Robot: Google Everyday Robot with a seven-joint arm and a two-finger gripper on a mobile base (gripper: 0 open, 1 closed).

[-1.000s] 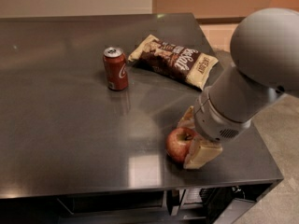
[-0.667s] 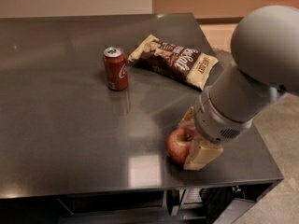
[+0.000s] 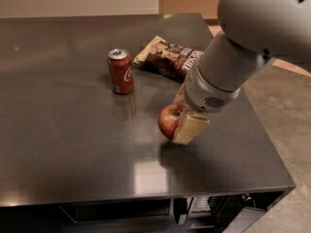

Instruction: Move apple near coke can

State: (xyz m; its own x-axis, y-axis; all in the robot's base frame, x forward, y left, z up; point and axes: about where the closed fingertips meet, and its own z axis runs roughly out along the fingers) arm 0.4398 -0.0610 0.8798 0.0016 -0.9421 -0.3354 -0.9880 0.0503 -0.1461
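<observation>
Red with yellowish patches, the apple [image 3: 167, 122] sits clamped in your gripper [image 3: 181, 120], whose cream fingers [image 3: 190, 128] are closed around its right side. One finger shows in front and the other is mostly hidden behind the fruit. The apple appears to hang just clear of the dark glossy table [image 3: 73, 130], since its dim reflection lies a little below it, apart from the fruit. The grey arm comes down to it from about 2 o'clock and fills the upper right of the view.

The coke can [image 3: 120, 72] stands upright at roughly 10 o'clock from the apple, near it but not touching, its silver top up and its white script facing right. A brown-and-cream snack bag [image 3: 170, 59] lies flat at about 2 o'clock from the can, just beside it, and near 12 o'clock from the apple. Part of the bag's right end is hidden behind the arm.
</observation>
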